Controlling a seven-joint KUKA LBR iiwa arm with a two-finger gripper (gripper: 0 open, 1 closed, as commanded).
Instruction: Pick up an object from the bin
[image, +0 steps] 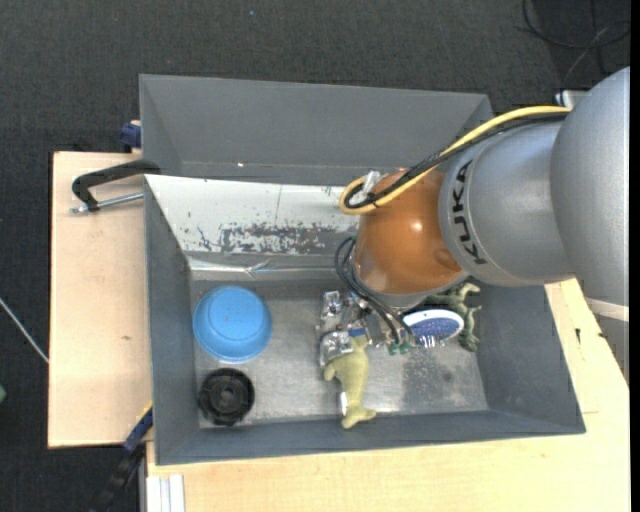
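Sitting low over the middle of the grey bin (168, 330), tool (338, 335) touches the upper end of a yellow-green toy figure (352, 385), which lies just below it toward the near wall. Cannot tell if tool is spread or pinching. Blue-white oval thing (432, 326) just right; blue bowl (232, 322) and black round cap (224, 394) well left.
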